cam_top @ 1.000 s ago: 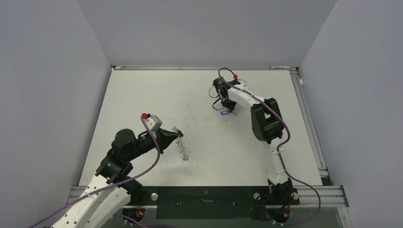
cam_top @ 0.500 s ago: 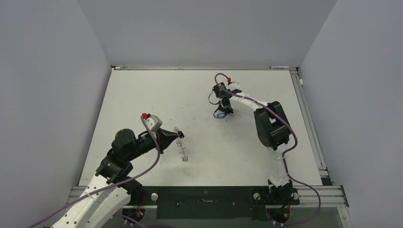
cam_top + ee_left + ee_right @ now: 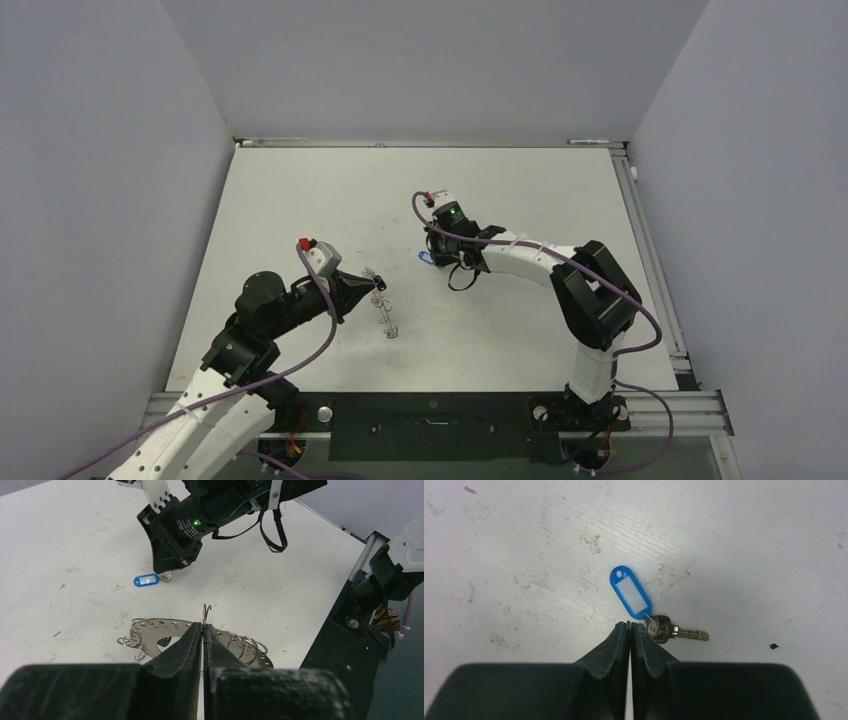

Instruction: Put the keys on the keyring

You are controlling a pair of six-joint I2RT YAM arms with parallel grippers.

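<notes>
Table (image 3: 300, 200): white, scuffed, with both arms reaching over it.

Left gripper (image 3: 202, 629): on the left half of the table. Jaws pressed fully together, pinching 1 thin wire loop (image 3: 206, 611) that sticks up between the fingertips. That loop belongs to the keyring (image 3: 155, 628).

Keyring: flat grey perforated ring with more wire loops hanging off its rim, carried at the left fingertips, just beyond them. Cannot tell whether its lower edge touches the table.

Right gripper (image 3: 630, 627): near table centre, well apart from the keyring, low over the surface. Jaws closed, no gap between the fingers. Cannot tell whether anything is nipped between the tips.

Blue tag (image 3: 631, 594): flat on the table, white label window up, its near end right at the right fingertips.

Key (image 3: 676, 632): 1 small silver key, joined to the tag by a tiny ring, lying flat just beside the right fingertips, blade pointing away from them.
</notes>
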